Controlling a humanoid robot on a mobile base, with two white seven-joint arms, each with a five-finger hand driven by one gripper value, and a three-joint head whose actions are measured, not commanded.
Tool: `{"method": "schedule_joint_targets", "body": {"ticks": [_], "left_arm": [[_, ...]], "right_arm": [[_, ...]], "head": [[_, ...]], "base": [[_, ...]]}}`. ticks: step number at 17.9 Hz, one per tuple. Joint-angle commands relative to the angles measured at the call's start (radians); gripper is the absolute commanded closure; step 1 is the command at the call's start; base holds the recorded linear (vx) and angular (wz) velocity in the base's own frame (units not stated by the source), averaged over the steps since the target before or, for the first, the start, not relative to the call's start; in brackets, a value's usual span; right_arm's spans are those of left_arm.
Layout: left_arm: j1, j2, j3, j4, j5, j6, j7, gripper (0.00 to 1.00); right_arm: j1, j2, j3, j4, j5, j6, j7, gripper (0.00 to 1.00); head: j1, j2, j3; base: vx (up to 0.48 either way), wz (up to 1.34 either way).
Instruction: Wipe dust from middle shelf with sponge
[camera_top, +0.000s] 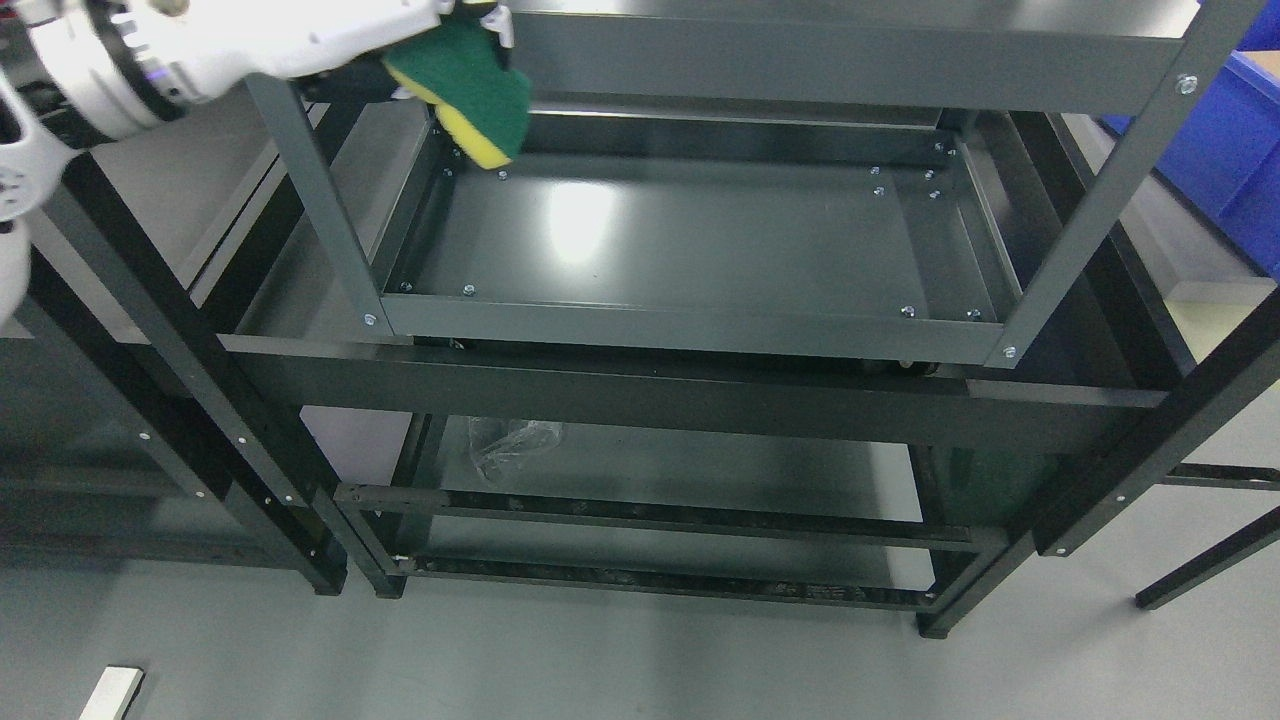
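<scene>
White left robot hand (300, 45) grips green-and-yellow rectangular sponge (470, 95) above dark grey metal middle shelf (700, 250); no contact, wiping judged outstanding

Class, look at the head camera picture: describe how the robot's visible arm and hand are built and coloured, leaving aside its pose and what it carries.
Only the left arm shows, at the upper left. Its casing is smooth glossy white plastic, with a rounded, cylindrical joint section ringed by black bands. A small purplish light spot sits near that joint. The left hand has white shells with darker parts beneath. No loose cables or readable markings show. The right arm is out of view.
</scene>
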Motion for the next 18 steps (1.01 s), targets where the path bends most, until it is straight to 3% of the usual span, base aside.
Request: {"method": "schedule_joint_targets", "body": {"ticks": [1, 4, 6, 9, 12, 18], "left_arm": [[0.129, 0.355, 0.307, -0.05, 0.132, 0.001, -0.006, 1.0], [0.126, 0.332, 0.263, -0.053, 0.124, 0.001, -0.007, 1.0], [0.11, 0.273, 0.211, -0.053, 0.107, 0.001, -0.034, 1.0], [0.042, 0.051, 0.169, -0.05, 0.028, 0.001, -0.085, 1.0], [-0.005, -0.159, 0.039, -0.03, -0.051, 0.001, -0.091, 1.0], [-0.032, -0.511, 0.005, 0.067, -0.233, 0.001, -0.091, 1.0]], "right_arm": [[0.0, -0.017, 0.0, -0.017, 0.0, 0.0, 0.0, 0.0], [0.0, -0.017, 0.0, -0.017, 0.0, 0.0, 0.0, 0.0], [0.0, -0.017, 0.0, -0.017, 0.0, 0.0, 0.0, 0.0], [0.0, -0.017, 0.0, -0.017, 0.0, 0.0, 0.0, 0.0], [0.0, -0.017, 0.0, -0.017, 0.0, 0.0, 0.0, 0.0], [0.0, -0.017, 0.0, -0.017, 0.0, 0.0, 0.0, 0.0]], "head": [[0.0, 0.0, 0.0], [0.0, 0.0, 0.0], [0.0, 0.0, 0.0], [0.0, 0.0, 0.0], [0.0, 0.0, 0.0], [0.0, 0.0, 0.0]], "base": [[0.0, 0.0], [0.0, 0.0], [0.0, 0.0], [0.0, 0.0], [0.0, 0.0], [0.0, 0.0]]}}
